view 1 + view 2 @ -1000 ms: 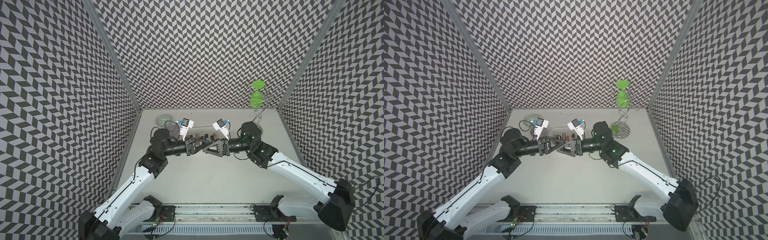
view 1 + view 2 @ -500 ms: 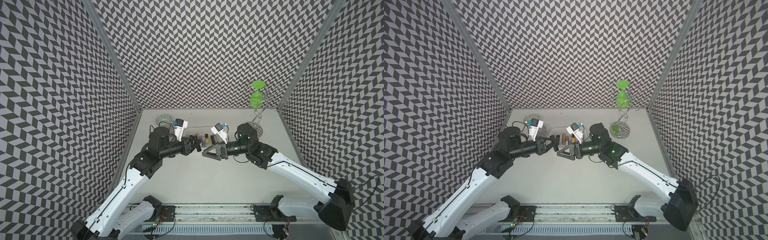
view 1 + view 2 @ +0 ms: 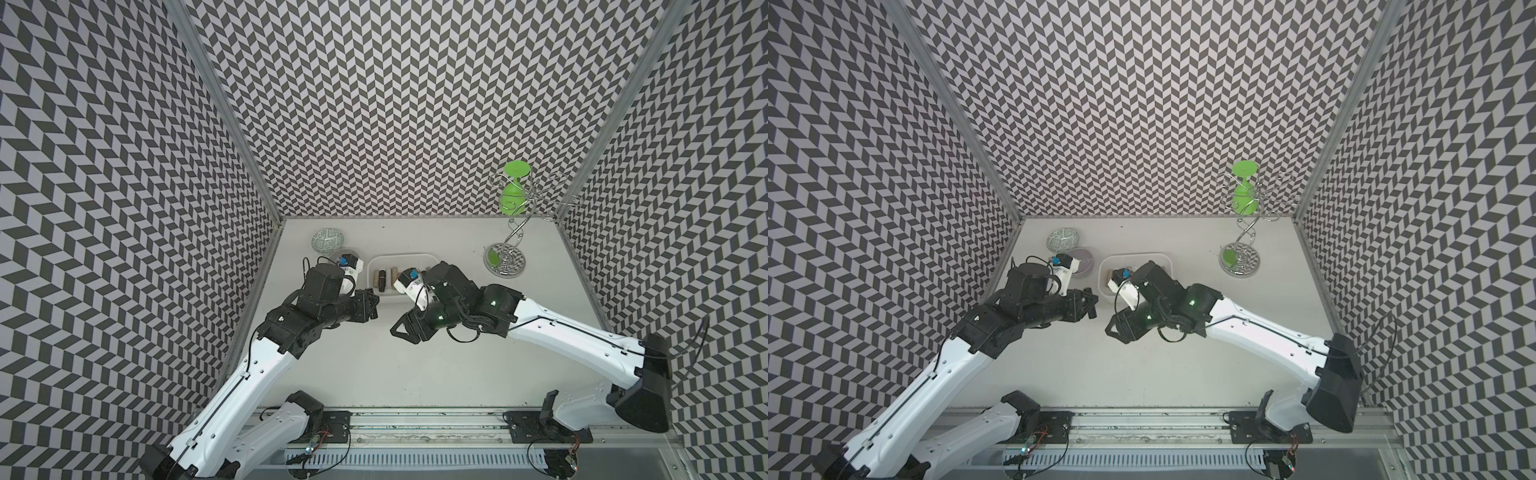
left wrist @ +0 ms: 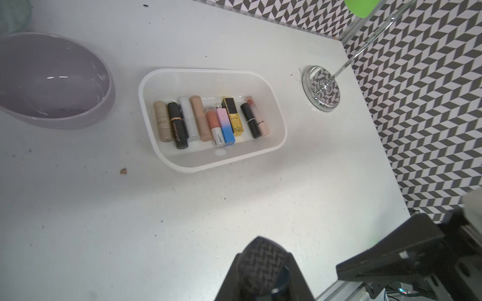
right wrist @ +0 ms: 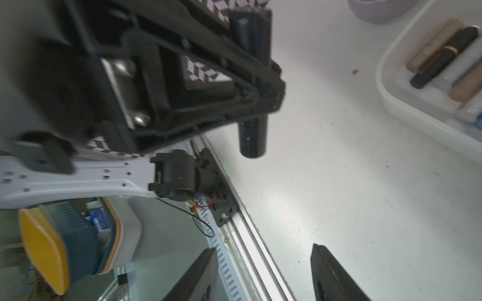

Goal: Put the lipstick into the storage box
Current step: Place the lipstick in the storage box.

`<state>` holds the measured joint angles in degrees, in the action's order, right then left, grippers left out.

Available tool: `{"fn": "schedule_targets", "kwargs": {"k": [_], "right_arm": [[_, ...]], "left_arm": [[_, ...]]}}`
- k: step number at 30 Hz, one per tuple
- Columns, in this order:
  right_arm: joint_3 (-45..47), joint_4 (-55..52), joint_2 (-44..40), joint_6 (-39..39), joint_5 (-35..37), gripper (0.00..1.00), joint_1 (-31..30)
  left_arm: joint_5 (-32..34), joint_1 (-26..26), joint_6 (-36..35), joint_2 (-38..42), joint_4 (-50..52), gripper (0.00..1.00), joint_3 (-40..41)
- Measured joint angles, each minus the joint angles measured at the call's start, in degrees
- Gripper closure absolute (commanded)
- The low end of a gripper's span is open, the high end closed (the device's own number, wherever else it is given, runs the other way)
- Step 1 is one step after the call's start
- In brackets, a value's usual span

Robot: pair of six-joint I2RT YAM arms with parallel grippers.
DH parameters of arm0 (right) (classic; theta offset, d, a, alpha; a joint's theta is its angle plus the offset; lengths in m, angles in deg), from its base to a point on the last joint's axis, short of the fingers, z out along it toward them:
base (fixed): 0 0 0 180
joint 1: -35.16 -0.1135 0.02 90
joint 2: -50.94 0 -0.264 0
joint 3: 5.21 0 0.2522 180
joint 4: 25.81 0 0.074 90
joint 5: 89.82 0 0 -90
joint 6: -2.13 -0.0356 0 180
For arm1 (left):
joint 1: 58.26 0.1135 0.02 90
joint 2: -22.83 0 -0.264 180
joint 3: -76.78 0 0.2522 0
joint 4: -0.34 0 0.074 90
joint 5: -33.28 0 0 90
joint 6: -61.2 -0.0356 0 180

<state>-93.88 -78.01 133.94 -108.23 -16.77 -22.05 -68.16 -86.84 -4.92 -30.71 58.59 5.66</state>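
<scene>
My left gripper [image 3: 372, 309] [image 3: 1092, 305] is shut on a dark lipstick [image 5: 251, 140], a black tube held upright above the table. That lipstick's glossy end [image 4: 260, 268] fills the space between the jaws in the left wrist view. The storage box [image 3: 399, 259] [image 4: 208, 71] [image 5: 391, 104], a shallow white tray, sits just beyond both grippers and holds several lipsticks in a row. My right gripper [image 3: 395, 330] [image 3: 1111, 328] [image 5: 263, 249] faces the left one across a small gap, open and with nothing between its fingers.
A lilac bowl [image 4: 52, 83] [image 3: 1084, 259] and a green-patterned bowl [image 3: 328, 241] stand left of the box. A chrome stand [image 3: 505, 259] carrying a green cup is at the back right. Patterned walls close three sides, and a rail [image 3: 415, 419] runs along the front.
The two grippers, tip to tip in front of the box a second ago, have drawn apart. The left one has moved left with the lipstick, and the right one has moved back toward the front.
</scene>
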Motion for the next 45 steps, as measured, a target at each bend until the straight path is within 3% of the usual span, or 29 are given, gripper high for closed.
{"fn": "schedule_targets", "kwargs": {"k": [9,15,24,36,45], "right_arm": [[0.5,-10.82,-0.79,-0.55,18.23,0.36,-0.26],[4.44,-13.51,-5.7,-3.32,24.09,0.35,1.22],[10.62,-13.79,-15.13,-5.07,23.63,0.34,11.02],[13.22,-13.05,-20.17,-6.08,20.46,0.34,16.28],[20.13,1.05,-30.18,-4.42,15.67,0.27,16.63]], "left_arm": [[3.39,0.02,-3.48,-10.49,1.38,0.99,-3.04],[3.17,0.24,-6.08,-22.71,0.09,1.0,-9.46],[-0.7,0.39,-9.01,-37.09,-3.37,1.0,-21.46],[-8.57,0.11,-9.44,-54.34,-8.76,1.0,-32.89],[-11.47,0.11,-9.49,-62.1,-10.93,1.0,-35.23]]}}
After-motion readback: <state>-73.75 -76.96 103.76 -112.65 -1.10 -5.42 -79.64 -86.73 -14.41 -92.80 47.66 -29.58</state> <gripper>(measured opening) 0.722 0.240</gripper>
